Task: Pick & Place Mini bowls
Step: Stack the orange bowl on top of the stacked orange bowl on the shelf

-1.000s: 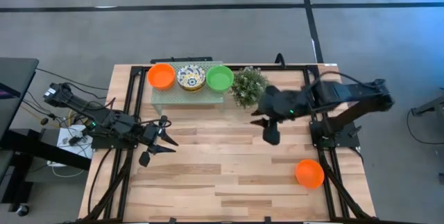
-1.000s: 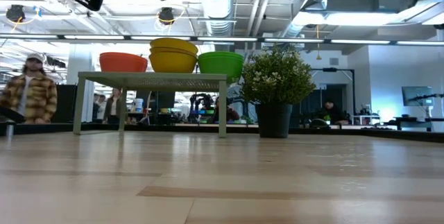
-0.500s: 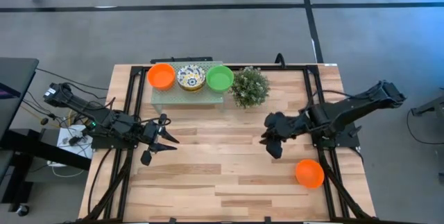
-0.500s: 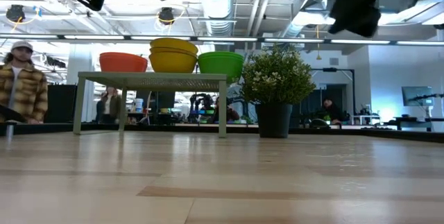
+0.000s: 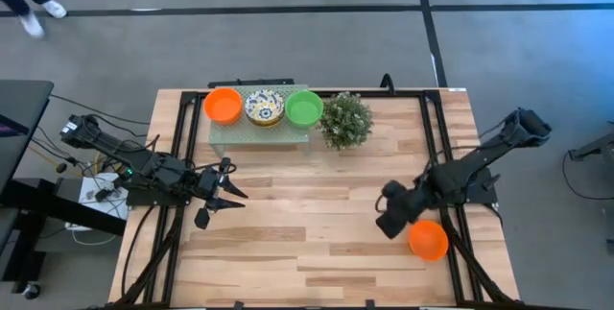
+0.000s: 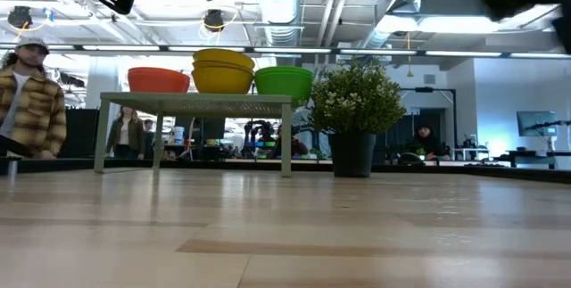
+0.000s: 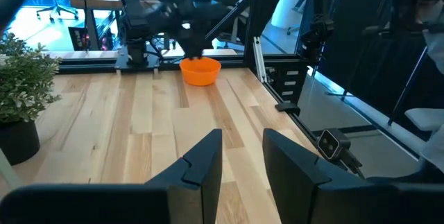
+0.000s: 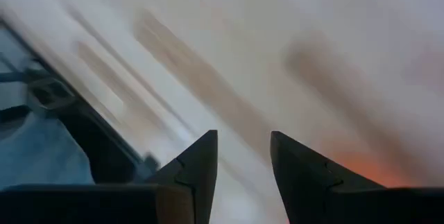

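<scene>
Mini bowls sit on a small pale-green stand (image 5: 261,128) at the table's far side: a red-orange one (image 5: 223,106), a stack of two yellow ones, floral inside (image 5: 264,107), and a green one (image 5: 304,107). Another red-orange bowl (image 5: 428,239) rests on the table near the right edge, also in the left wrist view (image 7: 200,71). My right gripper (image 5: 389,222) hovers open just left of that bowl, touching nothing. My left gripper (image 5: 233,196) waits open by the table's left side.
A small bushy green plant in a dark pot (image 5: 343,120) stands right of the stand. Black frame rails (image 5: 451,224) run along the table's left and right sides. Bare wood (image 5: 297,214) lies between the arms. A person in a plaid shirt (image 6: 31,101) moves in the room behind.
My right gripper has swung from beside the plant toward the table's near right, coming down next to the lone red-orange bowl. Its arm has drawn back toward the right edge. The bowls have stayed put.
</scene>
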